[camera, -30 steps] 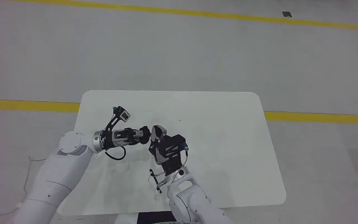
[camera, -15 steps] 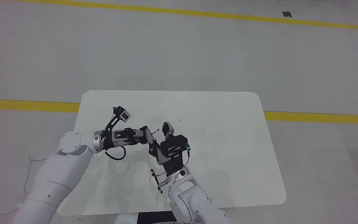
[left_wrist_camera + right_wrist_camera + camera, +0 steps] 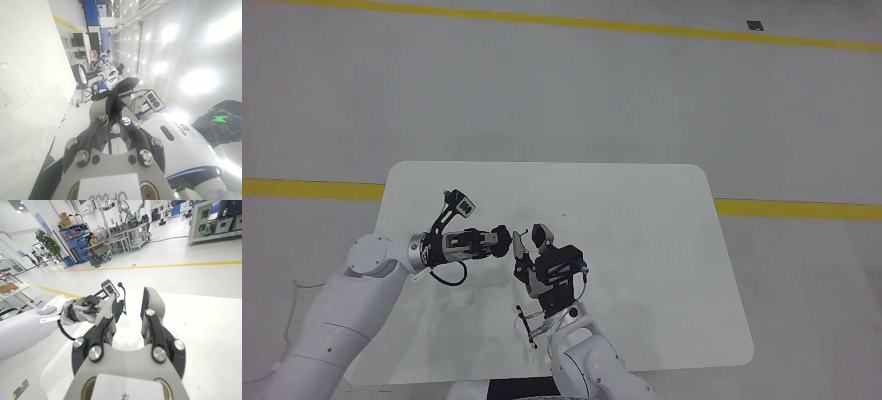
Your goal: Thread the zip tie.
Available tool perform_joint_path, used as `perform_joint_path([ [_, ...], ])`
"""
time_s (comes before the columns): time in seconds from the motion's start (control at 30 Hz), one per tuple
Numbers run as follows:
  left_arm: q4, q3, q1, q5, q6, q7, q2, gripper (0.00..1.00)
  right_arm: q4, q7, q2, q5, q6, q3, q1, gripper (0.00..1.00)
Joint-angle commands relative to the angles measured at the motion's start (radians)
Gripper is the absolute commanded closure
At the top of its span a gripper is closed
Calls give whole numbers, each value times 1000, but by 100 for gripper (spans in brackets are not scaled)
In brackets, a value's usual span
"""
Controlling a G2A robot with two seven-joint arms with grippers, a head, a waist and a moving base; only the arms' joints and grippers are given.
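Left of centre in the top view, the left gripper (image 3: 499, 242) lies low over the white table (image 3: 662, 250), pointing toward the middle of the frame. Its fingers are pressed together on the zip tie (image 3: 123, 298), a thin black strap. The free length curls up out of the grip and ends in a small thick tip, which looks like the head. Holding the tie by one end this way probably serves to put the other end in the air, where the second arm can get at it.

The right gripper (image 3: 530, 248) comes up from the lower edge of the frame and stops just beside the left one, nearly facing it. Its fingers are wide apart with nothing held between them. In its own wrist view the strap shows in the gap, nearer the left finger. That placement suggests it is lined up to take the free end. Whether any part of the tie has passed through the head I cannot tell.

Count: one zip tie, two grippers, one table.
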Motion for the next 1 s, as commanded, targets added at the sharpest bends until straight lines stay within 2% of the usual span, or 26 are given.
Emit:
perform_joint_path([
  [0.0, 0, 0, 0, 0, 0, 0, 0, 100, -1, -4, 0, 0, -3, 1, -1, 75],
  [0.3, 0, 0, 0, 0, 0, 0, 0, 100, -7, -7, -2, -5, -8, -1, 4, 79],
  [0.37, 0, 0, 0, 0, 0, 0, 0, 100, -7, -8, -2, -7, -7, -2, 5, 85],
  [0.43, 0, 0, 0, 0, 0, 0, 0, 100, -7, -8, -3, -8, -8, -3, 7, 96],
  [0.5, 0, 0, 0, 0, 0, 0, 0, 100, -6, -8, -3, -9, -8, -3, 7, 100],
  [0.97, 0, 0, 0, 0, 0, 0, 0, 100, 1, -2, -5, -14, -18, -9, 14, 100],
])
